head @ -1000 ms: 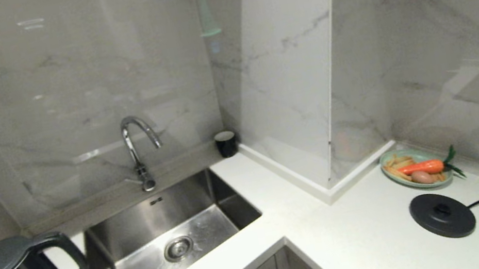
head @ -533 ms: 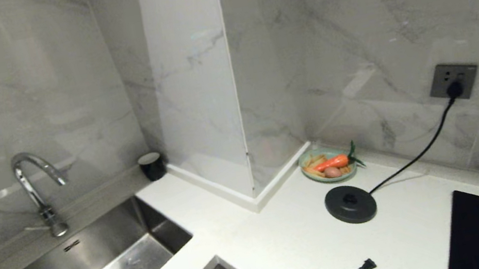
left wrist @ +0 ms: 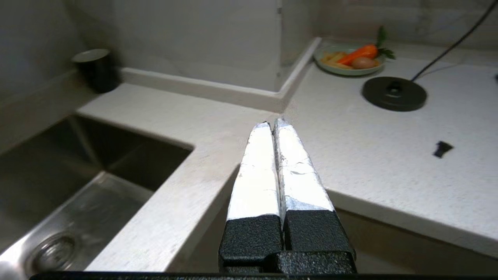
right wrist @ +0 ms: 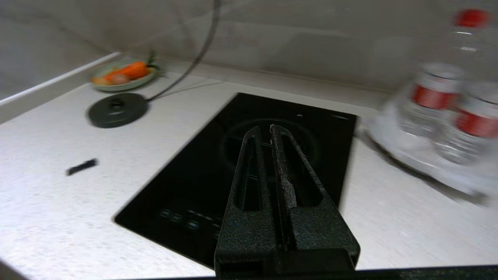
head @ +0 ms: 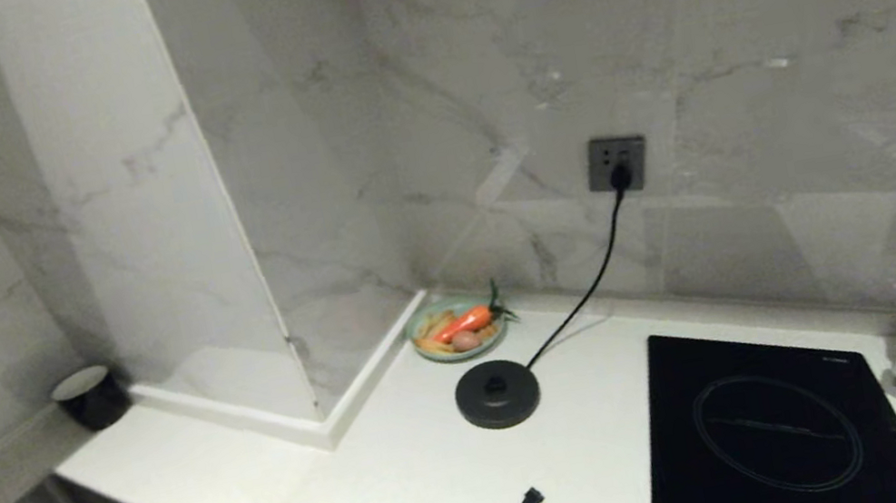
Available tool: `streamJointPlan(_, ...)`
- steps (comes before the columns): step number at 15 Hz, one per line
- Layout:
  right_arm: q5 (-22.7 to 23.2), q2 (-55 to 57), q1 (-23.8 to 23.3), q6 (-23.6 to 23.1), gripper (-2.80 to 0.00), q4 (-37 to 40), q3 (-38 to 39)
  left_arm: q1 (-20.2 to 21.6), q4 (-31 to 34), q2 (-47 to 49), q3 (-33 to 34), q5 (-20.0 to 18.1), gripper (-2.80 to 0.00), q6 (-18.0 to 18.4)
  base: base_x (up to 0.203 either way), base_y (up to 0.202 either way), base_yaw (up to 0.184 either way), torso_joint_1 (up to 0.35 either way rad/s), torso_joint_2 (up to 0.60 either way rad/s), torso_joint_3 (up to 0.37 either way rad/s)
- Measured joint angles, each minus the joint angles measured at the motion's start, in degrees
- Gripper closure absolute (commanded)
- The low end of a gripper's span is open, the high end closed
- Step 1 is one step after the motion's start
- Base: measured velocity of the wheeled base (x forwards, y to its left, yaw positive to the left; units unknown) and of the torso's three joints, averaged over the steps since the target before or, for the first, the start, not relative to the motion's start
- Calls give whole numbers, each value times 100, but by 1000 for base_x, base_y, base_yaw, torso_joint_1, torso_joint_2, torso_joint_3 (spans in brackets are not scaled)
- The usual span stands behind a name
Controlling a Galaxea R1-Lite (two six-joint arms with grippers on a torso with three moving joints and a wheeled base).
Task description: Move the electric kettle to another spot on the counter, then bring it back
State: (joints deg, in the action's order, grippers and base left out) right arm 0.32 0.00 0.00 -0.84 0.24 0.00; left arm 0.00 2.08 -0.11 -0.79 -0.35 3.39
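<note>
The electric kettle is showing in no view, so its place and heading cannot be told. The counter (head: 416, 488) is carrying the round black base disc (head: 497, 393), which is sitting just in front of the green plate (head: 457, 332) and left of the hob (head: 765, 426). The left gripper (left wrist: 273, 125) and the right gripper (right wrist: 264, 130) are both pressing their fingers together, gripping nothing.

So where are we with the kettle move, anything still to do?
The first half may be done: the round black base sits bare on the counter, and no kettle shows in any view. Nothing is in hand: the left gripper and right gripper are both shut and empty. Left to do: find the kettle, carry it back and seat it on the base beside the vegetable plate.
</note>
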Motion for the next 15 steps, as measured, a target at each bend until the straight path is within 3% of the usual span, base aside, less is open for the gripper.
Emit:
streamJointPlan(11, 0, 0, 0, -1, 0, 0, 0, 0, 2, 0, 0, 2, 0, -9, 3, 8, -176, 2, 1, 2)
streamJointPlan(15, 0, 0, 0, 0, 0, 2, 0, -2, 0, 0, 0, 8, 0, -29, -1, 5, -54, 2, 1, 1)
